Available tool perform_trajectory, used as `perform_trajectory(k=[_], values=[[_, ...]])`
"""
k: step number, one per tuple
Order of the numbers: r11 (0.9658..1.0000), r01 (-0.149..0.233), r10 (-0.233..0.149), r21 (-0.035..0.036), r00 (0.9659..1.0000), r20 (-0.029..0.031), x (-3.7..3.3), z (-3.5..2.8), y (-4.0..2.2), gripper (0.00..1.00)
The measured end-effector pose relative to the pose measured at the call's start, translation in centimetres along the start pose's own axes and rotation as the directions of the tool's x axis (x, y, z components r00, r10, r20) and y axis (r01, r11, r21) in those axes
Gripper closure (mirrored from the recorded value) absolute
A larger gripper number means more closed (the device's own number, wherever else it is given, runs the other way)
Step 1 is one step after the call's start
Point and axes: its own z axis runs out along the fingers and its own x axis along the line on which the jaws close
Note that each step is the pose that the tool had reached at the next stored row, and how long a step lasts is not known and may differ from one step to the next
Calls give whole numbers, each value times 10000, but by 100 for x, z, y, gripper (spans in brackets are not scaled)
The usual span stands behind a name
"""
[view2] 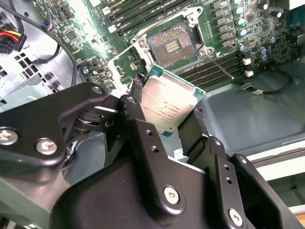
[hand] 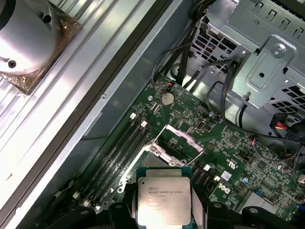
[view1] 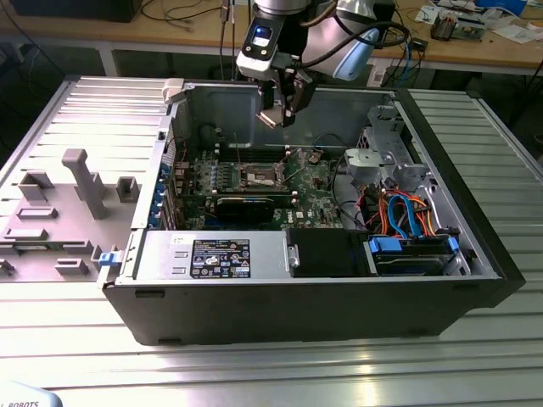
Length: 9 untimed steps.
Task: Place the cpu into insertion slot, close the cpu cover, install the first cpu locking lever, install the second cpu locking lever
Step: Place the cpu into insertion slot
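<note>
1. One arm reaches down into the open computer case (view1: 297, 309). In the exterior view its gripper (view1: 280, 108) hangs high over the green board (view1: 318, 182), with free air beneath it.
2. The jaws are pinching the cpu (view2: 169, 107). In the second wrist view one black fingertip (view2: 138, 86) presses on one edge and its partner presses on the opposite edge. The other two edges are free, and the silver top faces the camera.
3. The cpu is held aloft, well apart from the insertion slot (view2: 171, 45). The slot's dark centre lies uncovered inside its silver rim.
4. In the first wrist view the cpu cover (hand: 186, 137) stands raised off the socket along one side. Its square window is clear, and the cpu (hand: 163, 198) sits nearer the camera.
5. Memory slots (hand: 121, 150) run close along two sides of the socket. In the second wrist view a thin metal lever (view2: 221, 64) juts out just beside the slot's rim.
6. In the exterior view a long black card (view1: 246, 206) lies just in front of the insertion slot (view1: 261, 176). The drive cage (view1: 377, 157) stands well apart toward the exterior view's right, and the case's back wall rises behind the gripper.
</note>
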Motion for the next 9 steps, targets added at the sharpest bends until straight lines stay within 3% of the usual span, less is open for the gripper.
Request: perform_trajectory(k=[5,9], values=[[9978,-669,669,-7,9977,52,0,47,-4,46],[9973,-738,738,-9,9973,56,0,49,-4,46]])
